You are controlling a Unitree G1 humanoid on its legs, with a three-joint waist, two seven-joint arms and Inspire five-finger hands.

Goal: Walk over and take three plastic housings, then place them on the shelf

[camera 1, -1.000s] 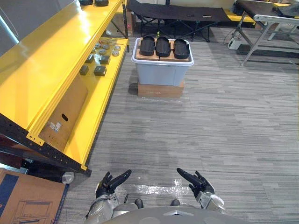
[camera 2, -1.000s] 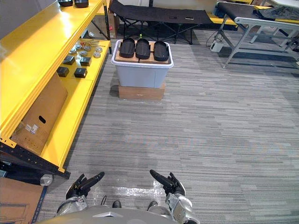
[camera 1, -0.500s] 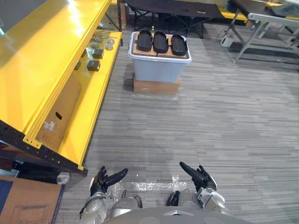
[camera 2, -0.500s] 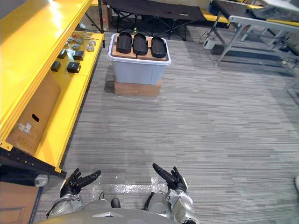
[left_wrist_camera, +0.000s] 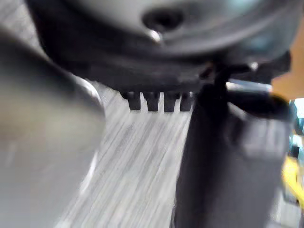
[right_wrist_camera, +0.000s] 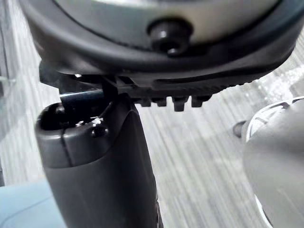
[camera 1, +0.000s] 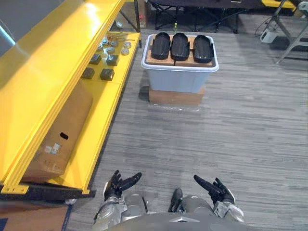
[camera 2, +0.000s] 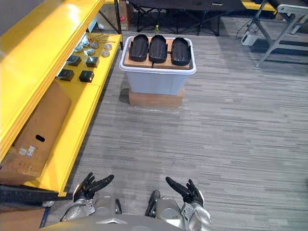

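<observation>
Three black plastic housings (camera 1: 180, 46) lie side by side atop a grey bin (camera 1: 179, 80) at 12 o'clock, well apart from both hands. The left hand (camera 1: 117, 186) and right hand (camera 1: 217, 190), low at 6 o'clock, are released, fingers straight and empty. The yellow shelf (camera 1: 57, 67) stands at 9 o'clock.

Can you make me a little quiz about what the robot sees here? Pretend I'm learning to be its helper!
1. True or false: the left hand and the right hand are both open and hold nothing.
2. How many black housings lie in a row on top of the grey bin?
3. Where does the big cardboard box sit?
A) on the lower level of the yellow shelf
B) on top of the grey bin
C) in the robot's right hand

Key: 1 true; 2 three; 3 A.
</observation>
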